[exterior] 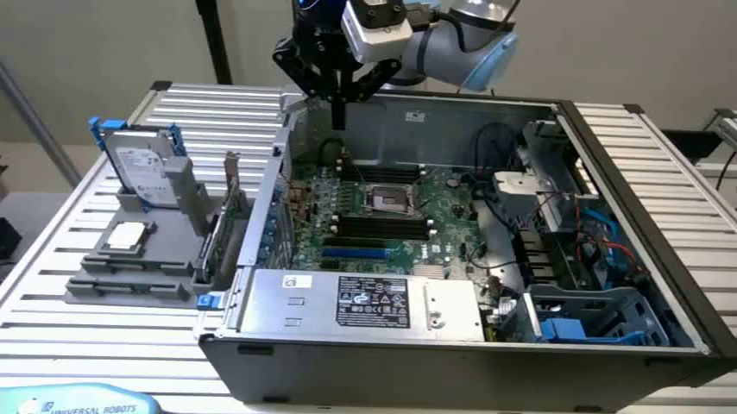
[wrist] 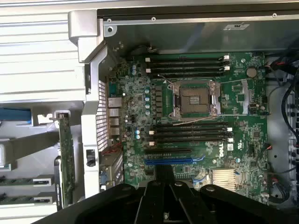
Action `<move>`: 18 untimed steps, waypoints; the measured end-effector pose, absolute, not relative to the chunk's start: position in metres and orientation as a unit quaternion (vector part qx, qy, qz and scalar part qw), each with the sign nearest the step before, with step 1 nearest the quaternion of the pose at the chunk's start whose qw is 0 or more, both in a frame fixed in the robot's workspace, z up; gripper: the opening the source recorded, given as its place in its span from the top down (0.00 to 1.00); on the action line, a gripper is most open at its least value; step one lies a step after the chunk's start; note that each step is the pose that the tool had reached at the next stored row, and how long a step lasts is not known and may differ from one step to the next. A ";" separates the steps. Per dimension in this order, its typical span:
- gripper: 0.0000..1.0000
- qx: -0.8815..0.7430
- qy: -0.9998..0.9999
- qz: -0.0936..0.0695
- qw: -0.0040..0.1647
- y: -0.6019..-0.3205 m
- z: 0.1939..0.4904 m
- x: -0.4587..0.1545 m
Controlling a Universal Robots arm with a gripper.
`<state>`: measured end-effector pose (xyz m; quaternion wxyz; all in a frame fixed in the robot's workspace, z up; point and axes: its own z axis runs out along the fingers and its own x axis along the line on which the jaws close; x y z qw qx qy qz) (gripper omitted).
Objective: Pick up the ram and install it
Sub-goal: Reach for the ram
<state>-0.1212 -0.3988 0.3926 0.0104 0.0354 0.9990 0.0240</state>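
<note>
Outside the computer case point(exterior: 437, 366), at seven o'clock from your pincer point(exterior: 337, 123) in the exterior view, the ram point(exterior: 211, 243) stands edge-up, long axis nine-to-three; pincer looks closed, empty.

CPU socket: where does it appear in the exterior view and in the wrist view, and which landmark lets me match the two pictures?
Exterior view: the CPU socket sits near the middle of the motherboard, just above a bank of black memory slots.
Wrist view: the CPU socket lies between two banks of black memory slots, framed in silver metal.
Shared landmark: the blue slot, just past one bank of memory slots from the socket.
</note>
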 end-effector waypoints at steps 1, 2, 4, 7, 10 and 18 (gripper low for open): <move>0.89 0.035 0.999 0.024 0.010 -0.399 0.393 -0.121; 0.89 0.035 0.999 0.024 0.010 -0.399 0.393 -0.121; 0.89 0.035 0.999 0.024 0.010 -0.399 0.393 -0.121; 0.89 0.035 0.999 0.024 0.010 -0.399 0.393 -0.121; 0.89 0.035 0.999 0.024 0.010 -0.399 0.393 -0.121; 0.89 0.035 0.999 0.024 0.010 -0.399 0.393 -0.123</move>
